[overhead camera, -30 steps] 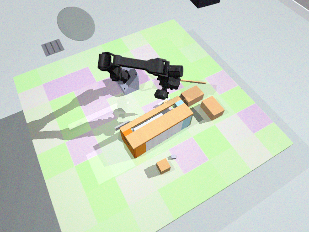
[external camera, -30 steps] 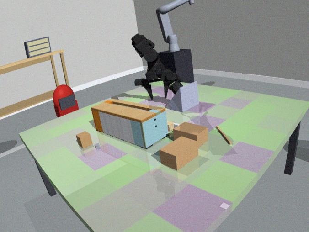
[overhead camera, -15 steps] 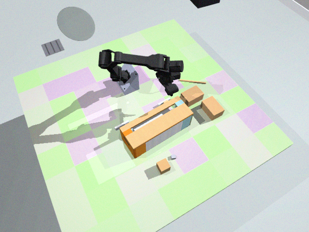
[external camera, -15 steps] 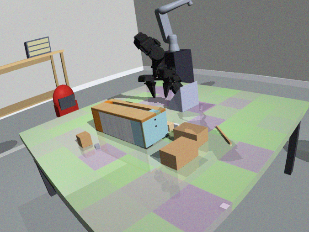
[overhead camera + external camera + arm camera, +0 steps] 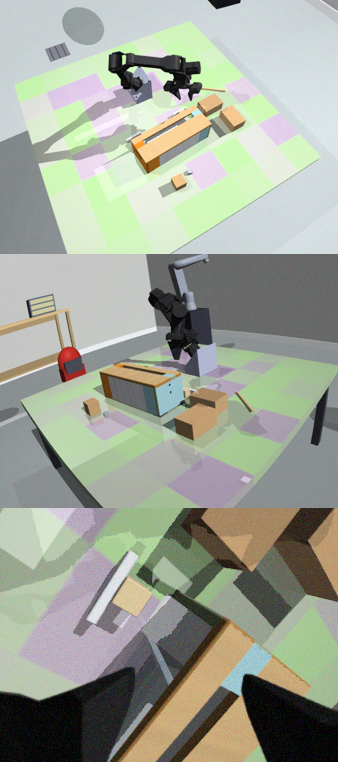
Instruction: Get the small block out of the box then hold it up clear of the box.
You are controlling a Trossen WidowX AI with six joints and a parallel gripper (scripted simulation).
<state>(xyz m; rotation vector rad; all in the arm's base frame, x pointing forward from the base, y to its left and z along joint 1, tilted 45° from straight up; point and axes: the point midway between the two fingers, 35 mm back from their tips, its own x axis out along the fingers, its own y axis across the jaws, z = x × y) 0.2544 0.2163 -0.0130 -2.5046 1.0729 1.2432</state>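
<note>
The small tan block [image 5: 186, 392] [image 5: 132, 596] is on the table outside the box [image 5: 178, 137] [image 5: 133, 374] [image 5: 200, 670], close to its blue end. It lies between the clear front and a short white bar [image 5: 179, 111] [image 5: 112, 588]. In the top view I cannot make the block out behind the box top. The box stands upright, with an orange end and a blue end. My gripper [image 5: 185, 99] [image 5: 188, 679] is open and empty, pointing down above the table on the clear-front side. In the wrist view the block is ahead of the fingertips, nearer the left finger.
Two brown blocks [image 5: 210, 104] [image 5: 232, 117] [image 5: 191, 421] stand beyond the blue end. A thin stick [image 5: 214, 89] [image 5: 245, 402] lies past them. Behind the box are a brown cube [image 5: 178, 181] [image 5: 92, 406] and a tiny grey cube [image 5: 189, 171] [image 5: 106, 414]. Another white bar [image 5: 133, 137] is near the orange end.
</note>
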